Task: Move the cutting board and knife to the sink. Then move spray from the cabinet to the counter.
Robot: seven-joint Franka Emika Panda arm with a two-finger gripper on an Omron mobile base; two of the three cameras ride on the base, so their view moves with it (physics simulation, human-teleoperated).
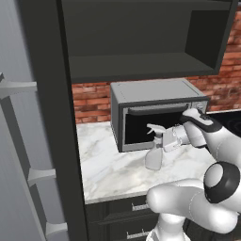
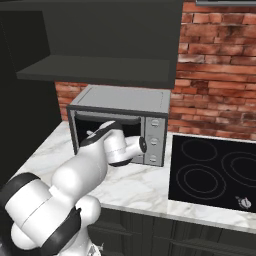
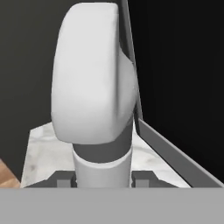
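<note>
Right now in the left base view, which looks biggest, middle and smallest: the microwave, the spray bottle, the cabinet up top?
1. cabinet, biggest.
2. microwave.
3. spray bottle, smallest, held in the gripper above the counter.

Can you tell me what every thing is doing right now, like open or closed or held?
spray: held by the tool, base down at the counter.
tool: shut on the spray's neck.
cabinet: open, shelf bare.
microwave: door closed, sitting on the counter.
counter: microwave standing on it.
cooktop: nothing on its rings.
</note>
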